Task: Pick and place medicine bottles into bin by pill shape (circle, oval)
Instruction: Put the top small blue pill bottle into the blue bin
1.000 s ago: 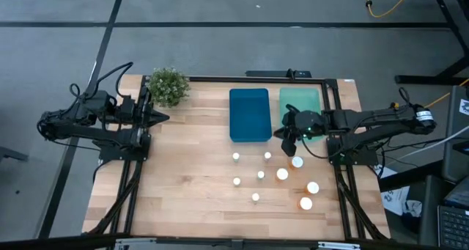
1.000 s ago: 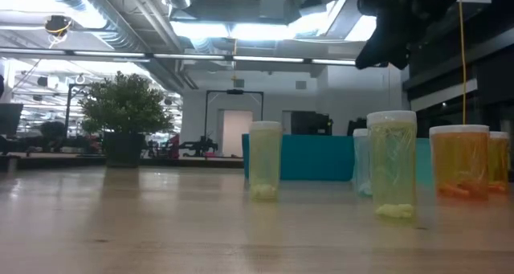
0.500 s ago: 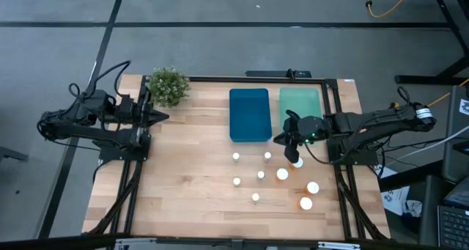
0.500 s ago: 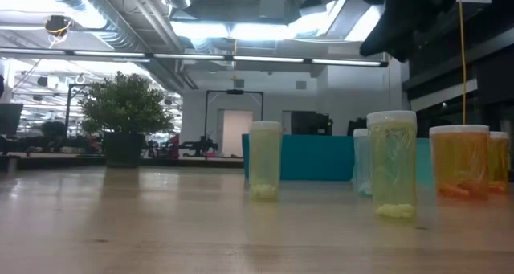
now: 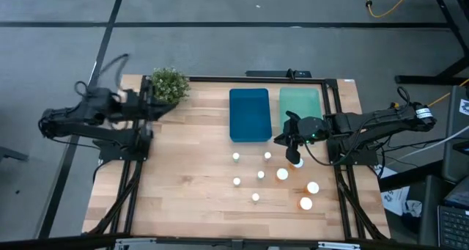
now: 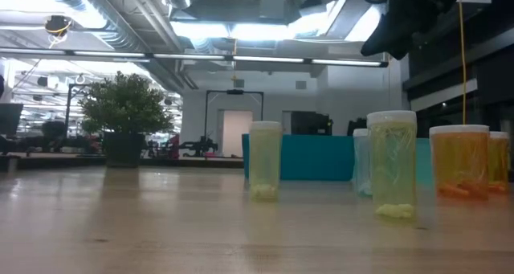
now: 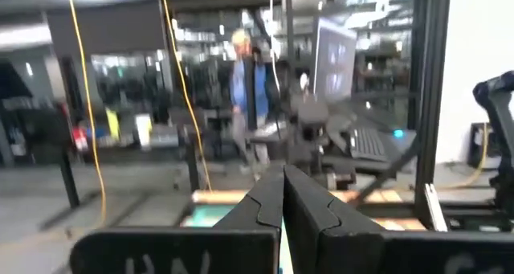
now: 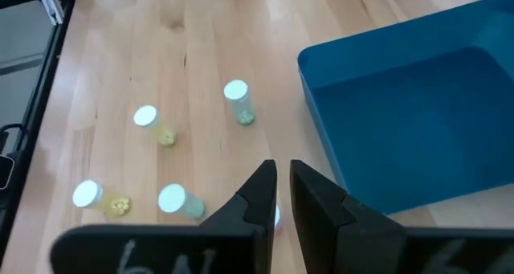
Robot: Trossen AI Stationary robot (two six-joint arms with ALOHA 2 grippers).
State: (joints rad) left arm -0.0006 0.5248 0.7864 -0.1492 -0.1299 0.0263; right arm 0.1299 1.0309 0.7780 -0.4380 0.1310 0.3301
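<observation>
Several small white-capped medicine bottles stand on their bases on the wooden table [image 5: 190, 184], right of centre. The smaller ones [image 5: 261, 174] are nearer the middle and the orange-bodied ones [image 5: 305, 203] are at the near right. In the low view they show as pale bottles [image 6: 265, 160] and an orange one [image 6: 459, 161]. My right gripper [image 5: 283, 141] hovers above the bottles' far right end, near one cap [image 5: 297, 162]. Its fingers [image 8: 279, 186] are shut but for a narrow slit and hold nothing. My left gripper [image 5: 160, 105] is shut and empty [image 7: 283, 181] at the far left, beside the plant.
A blue tray [image 5: 249, 114] and a green tray [image 5: 300, 103] lie side by side at the far edge, just beyond the bottles. A small potted plant [image 5: 168, 85] stands at the far left corner. Bare wood lies left of the bottles. A person stands in the room beyond [image 7: 245, 89].
My right gripper has gone from over the green tray's near end toward the table's near edge, to above the bottles, then slowed. My left arm has begun to move, its gripper shifting toward the far edge near the plant. No bottle has moved.
</observation>
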